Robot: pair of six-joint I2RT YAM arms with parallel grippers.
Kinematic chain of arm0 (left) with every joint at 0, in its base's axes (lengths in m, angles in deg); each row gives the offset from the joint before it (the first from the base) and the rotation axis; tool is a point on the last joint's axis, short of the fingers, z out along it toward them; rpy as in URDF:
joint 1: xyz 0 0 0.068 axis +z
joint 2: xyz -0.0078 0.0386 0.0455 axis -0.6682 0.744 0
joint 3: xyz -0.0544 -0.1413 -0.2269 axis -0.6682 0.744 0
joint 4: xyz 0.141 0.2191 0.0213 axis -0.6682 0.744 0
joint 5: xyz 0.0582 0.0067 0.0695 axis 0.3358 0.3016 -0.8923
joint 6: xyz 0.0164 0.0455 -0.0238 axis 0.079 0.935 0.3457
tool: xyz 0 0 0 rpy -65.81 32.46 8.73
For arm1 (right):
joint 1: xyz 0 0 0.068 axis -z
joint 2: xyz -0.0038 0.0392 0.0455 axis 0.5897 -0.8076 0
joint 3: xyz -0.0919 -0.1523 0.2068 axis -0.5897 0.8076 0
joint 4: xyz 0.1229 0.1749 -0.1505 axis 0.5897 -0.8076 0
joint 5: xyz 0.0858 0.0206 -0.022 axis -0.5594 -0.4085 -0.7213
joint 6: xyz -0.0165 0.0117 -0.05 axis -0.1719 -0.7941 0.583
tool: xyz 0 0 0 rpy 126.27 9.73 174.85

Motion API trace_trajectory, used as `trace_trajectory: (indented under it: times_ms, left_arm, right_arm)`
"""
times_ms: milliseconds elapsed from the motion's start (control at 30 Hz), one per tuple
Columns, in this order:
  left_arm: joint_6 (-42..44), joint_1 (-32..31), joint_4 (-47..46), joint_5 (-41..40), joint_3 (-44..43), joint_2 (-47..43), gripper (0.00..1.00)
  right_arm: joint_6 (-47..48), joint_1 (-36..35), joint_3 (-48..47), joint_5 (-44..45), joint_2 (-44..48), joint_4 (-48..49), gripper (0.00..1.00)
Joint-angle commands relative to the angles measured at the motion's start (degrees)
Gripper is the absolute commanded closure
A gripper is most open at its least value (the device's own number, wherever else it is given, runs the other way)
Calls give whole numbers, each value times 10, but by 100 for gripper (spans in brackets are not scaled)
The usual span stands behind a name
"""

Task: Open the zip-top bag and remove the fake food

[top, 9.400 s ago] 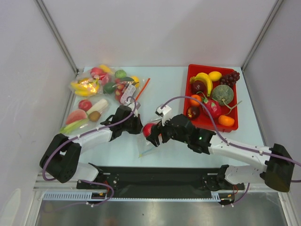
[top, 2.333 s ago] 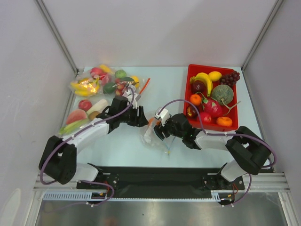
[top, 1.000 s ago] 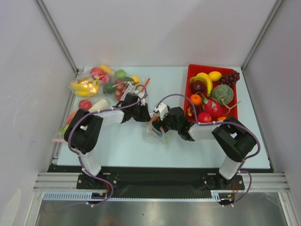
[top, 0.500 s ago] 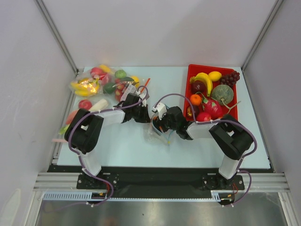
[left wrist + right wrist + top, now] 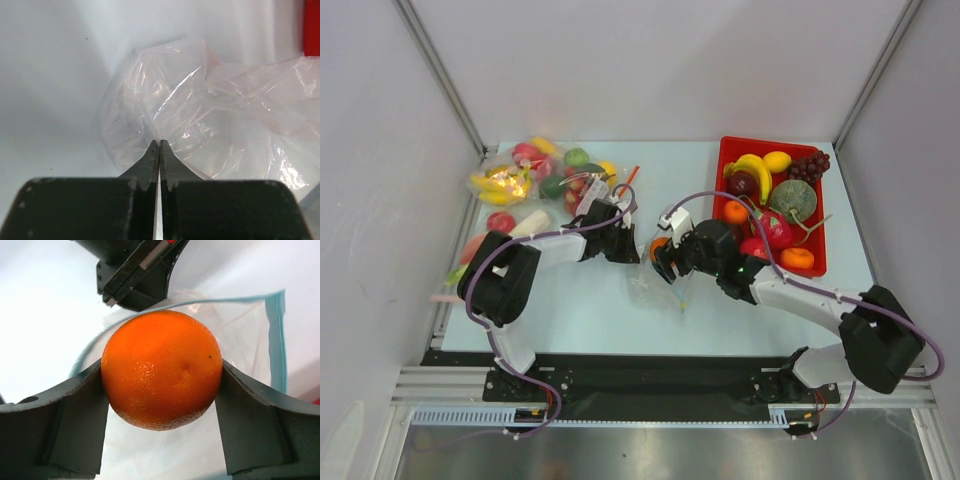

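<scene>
We record one round orange fake fruit (image 5: 161, 369) gripped in the right gripper (image 5: 161, 372) over the clear, crinkled zip-top bag (image 5: 240, 345), whose blue-green zip mouth gapes open.

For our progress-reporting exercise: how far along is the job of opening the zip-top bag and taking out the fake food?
Done: the mouth of the zip-top bag stands open. In hand: the left gripper has its fingers shut on the bag's film, and the right gripper clamps the orange fruit by the mouth. Left: setting it down, perhaps in the red tray; the left wrist view shows no other fruit inside.
</scene>
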Motion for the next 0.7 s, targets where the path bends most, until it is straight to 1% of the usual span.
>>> trace_trajectory:
  times_ms: [0, 167, 267, 400, 433, 500, 533, 633, 667]
  left_arm:
    - [10, -4, 5, -7, -18, -15, 100]
    - [12, -3, 5, -9, -16, -20, 100]
    - [12, -3, 5, -8, -16, -26, 100]
    - [12, -4, 8, -8, -16, -32, 100]
    - [12, -4, 8, -8, -16, -33, 100]
    - [12, -3, 8, -9, -15, -36, 100]
    - [12, -3, 8, -9, -14, -39, 100]
    - [12, -3, 9, -10, -11, -45, 100]
    - [13, -3, 9, -10, -10, -48, 100]
  right_arm:
    - [-16, -5, 0, 12, 53, -79, 66]
    - [-31, -3, -3, 29, 140, -149, 66]
    - [-37, 17, -11, 46, 177, -188, 66]
    - [-34, 86, -12, 57, 235, -225, 66]
    - [-32, 127, -12, 57, 243, -230, 66]
    - [-40, 175, -14, 54, 251, -244, 66]
    - [-46, 224, -18, 50, 249, -246, 66]
    - [-79, 291, -42, 48, 221, -262, 66]
    - [-87, 326, -49, 59, 212, -272, 66]
